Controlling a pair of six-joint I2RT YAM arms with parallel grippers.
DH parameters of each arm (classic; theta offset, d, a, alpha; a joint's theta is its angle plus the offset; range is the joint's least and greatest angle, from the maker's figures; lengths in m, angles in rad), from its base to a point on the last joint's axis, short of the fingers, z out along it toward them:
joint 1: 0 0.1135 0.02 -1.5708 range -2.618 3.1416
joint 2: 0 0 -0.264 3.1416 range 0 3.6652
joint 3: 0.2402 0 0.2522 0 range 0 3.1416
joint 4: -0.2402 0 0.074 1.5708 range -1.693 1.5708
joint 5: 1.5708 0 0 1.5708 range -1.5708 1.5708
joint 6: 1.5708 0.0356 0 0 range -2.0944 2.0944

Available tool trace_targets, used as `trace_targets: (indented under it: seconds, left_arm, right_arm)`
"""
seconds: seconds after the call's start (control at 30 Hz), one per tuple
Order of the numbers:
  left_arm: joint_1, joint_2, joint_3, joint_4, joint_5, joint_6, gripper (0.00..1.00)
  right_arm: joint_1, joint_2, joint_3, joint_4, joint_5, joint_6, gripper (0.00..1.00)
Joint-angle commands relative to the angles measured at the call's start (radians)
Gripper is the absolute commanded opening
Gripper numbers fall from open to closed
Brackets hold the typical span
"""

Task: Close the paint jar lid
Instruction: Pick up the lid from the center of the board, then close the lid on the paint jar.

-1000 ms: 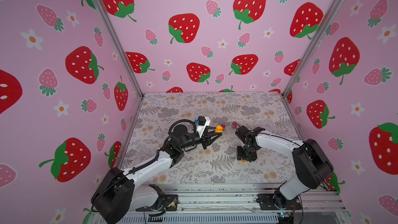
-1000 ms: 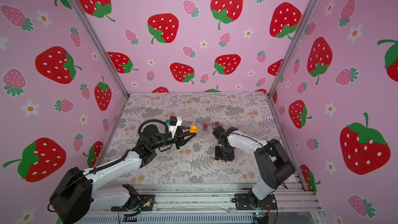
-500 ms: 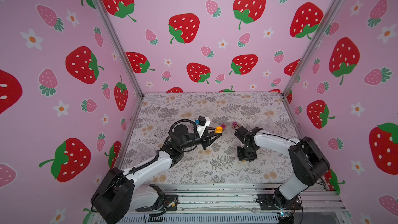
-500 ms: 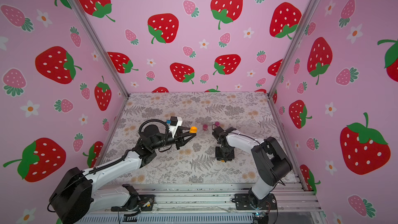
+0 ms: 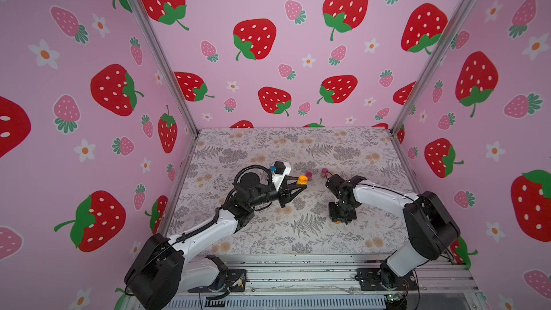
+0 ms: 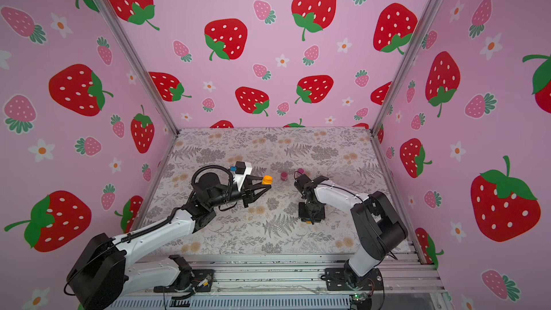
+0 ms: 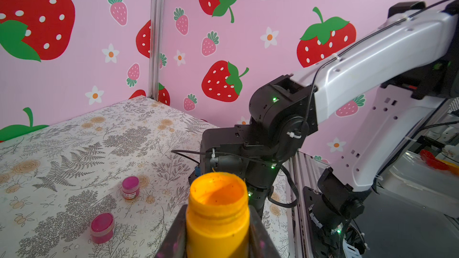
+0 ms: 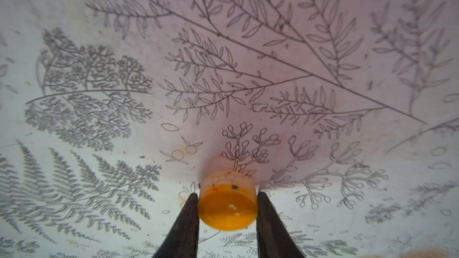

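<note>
Floral mat (image 5: 268, 144) | left gripper (image 5: 299, 185) — clamped on orange jar (image 7: 217, 209) | right gripper (image 8: 227, 196) — clamped on lid (image 8: 227, 210)

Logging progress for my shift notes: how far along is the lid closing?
Done: the left gripper holds the open orange paint jar above the table. In hand: the right gripper pinches the orange lid on the table. Left: lift the lid, set it on the jar's mouth and close it.

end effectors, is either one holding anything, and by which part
Left end effector grips the open orange jar by its sides, below the rim. Right end effector pinches the orange lid by its sides, on the table.
</note>
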Motion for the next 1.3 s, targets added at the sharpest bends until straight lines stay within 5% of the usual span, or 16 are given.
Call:
trace_targets:
  seconds: [0.0,0.4,0.7,1.27]
  left_arm:
    - [-0.005,-0.025,0.013,-0.018,-0.006,0.025,0.20]
    - [-0.098,-0.077,0.086,-0.280,-0.091,0.166,0.20]
    - [-0.145,-0.086,0.128,-0.369,-0.121,0.219,0.20]
    - [-0.176,-0.053,0.160,-0.367,-0.124,0.232,0.20]
  right_arm:
    - [-0.010,-0.105,0.078,-0.053,-0.056,-0.031,0.28]
    - [-0.071,-0.301,0.445,-0.211,-0.414,-0.236,0.28]
    - [-0.068,-0.308,0.497,-0.147,-0.709,-0.315,0.28]
    - [-0.015,-0.291,0.439,-0.019,-0.788,-0.260,0.28]
